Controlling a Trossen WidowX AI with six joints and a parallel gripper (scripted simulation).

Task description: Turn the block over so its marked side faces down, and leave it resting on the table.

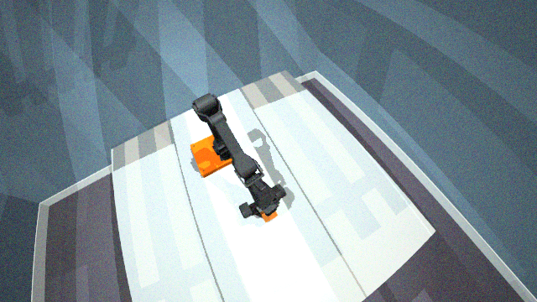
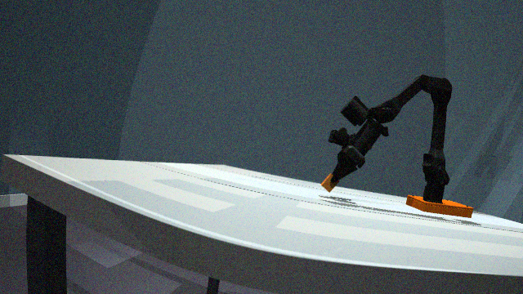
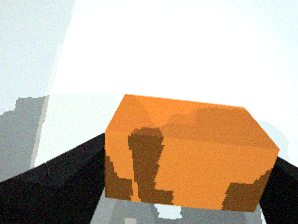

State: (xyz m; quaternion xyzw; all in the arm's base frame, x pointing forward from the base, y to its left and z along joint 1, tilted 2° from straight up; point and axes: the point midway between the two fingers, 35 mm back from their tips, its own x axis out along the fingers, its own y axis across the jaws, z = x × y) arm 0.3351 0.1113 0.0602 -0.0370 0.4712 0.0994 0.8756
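The orange block (image 1: 269,216) (image 2: 328,183) (image 3: 200,160) is held between the fingers and tilted. In the exterior view it hangs above the table (image 2: 253,216) (image 1: 268,260), apart from its shadow. My gripper (image 2: 333,180) is shut on the block and points down and outward at a slant; in the wrist view the dark fingers press on its left and right ends. No marked side can be told on the faces that show; the other faces are hidden.
The arm's orange base plate (image 1: 205,161) (image 2: 453,208) sits on the table behind the gripper. Bands of light and shadow cross the table top. The table's near edge (image 2: 245,249) runs across the front of the exterior view.
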